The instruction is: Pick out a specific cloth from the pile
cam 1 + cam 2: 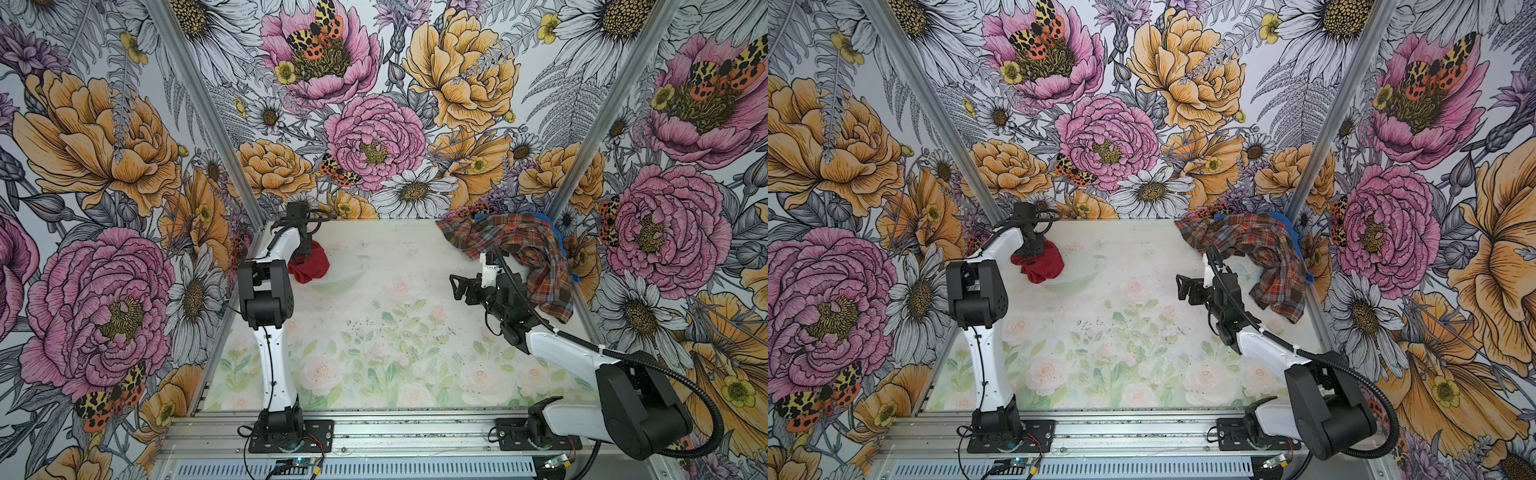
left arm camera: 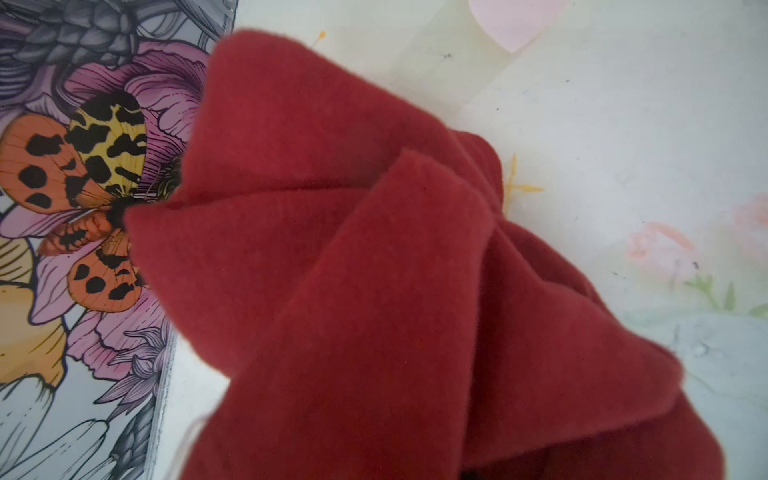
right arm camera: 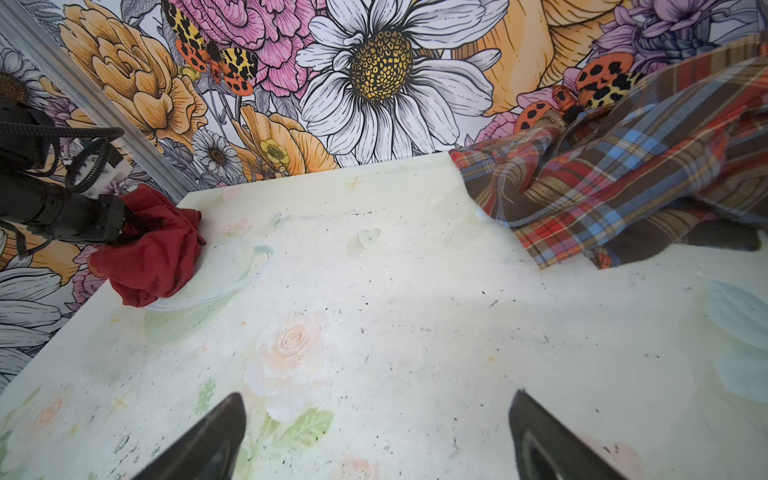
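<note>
The cloth (image 1: pixel 309 266) is bunching under the left hand (image 1: pixel 304 251) at the frame's upper left — grip unclear — soft, light; pinch a fold. The right hand (image 3: pixel 376 436) is gaping empty.

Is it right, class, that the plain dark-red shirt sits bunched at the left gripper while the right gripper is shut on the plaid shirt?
Not quite. The right gripper is open and empty, as the right wrist view shows. The plain dark-red shirt is indeed bunched at the left gripper.
</note>
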Robot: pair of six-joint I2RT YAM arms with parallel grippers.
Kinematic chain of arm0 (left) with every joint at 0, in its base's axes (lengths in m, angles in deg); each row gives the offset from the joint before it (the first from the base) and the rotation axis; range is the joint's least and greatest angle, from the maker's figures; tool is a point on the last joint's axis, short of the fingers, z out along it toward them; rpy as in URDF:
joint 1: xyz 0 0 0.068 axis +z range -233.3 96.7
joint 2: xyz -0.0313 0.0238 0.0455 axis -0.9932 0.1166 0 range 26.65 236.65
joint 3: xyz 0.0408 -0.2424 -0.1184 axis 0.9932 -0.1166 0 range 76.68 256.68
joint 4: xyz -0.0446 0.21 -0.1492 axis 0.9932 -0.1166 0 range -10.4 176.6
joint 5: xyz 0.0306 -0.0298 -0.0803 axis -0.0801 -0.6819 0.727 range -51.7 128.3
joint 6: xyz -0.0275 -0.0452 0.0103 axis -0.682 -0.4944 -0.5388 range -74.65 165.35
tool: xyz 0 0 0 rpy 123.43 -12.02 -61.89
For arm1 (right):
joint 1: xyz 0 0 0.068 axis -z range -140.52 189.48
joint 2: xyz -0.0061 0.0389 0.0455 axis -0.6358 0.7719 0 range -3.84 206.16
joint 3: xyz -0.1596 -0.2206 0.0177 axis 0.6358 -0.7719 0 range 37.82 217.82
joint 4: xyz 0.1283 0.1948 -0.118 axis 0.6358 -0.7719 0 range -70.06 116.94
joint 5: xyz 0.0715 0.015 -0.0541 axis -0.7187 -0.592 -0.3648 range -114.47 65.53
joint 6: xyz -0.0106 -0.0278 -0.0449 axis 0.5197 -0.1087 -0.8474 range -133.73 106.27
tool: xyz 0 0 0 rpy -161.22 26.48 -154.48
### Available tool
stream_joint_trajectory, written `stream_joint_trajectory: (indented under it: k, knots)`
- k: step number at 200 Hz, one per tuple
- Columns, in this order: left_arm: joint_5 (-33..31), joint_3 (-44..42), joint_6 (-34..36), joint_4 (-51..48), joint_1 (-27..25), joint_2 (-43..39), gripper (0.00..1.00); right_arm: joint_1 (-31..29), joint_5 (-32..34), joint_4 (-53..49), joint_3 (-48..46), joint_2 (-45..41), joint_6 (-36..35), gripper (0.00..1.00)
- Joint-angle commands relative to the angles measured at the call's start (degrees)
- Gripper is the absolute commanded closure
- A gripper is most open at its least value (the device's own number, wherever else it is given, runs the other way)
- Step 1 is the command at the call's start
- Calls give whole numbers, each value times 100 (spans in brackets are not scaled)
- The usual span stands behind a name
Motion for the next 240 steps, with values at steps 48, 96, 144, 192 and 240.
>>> stream_joint_trajectory:
  k: [48,96,144,192,240]
  knots:
    - [-171,-226,-178,125,26,-523,29,-160,-1416,1086,70,340,76,0]
    - [-27,-521,-387,130,19,-1074,20,-161,-1464,1173,41,346,41,1]
    - [236,-1143,-794,139,-15,-1984,1,-176,-1479,1096,60,222,60,0]
    - [554,-2564,-1754,876,-266,-3822,1,-167,-1084,1083,-89,3,-29,0]
    - [-1474,-5059,-1356,2887,-1557,-6206,1,-134,-192,1469,-547,-438,-61,0]
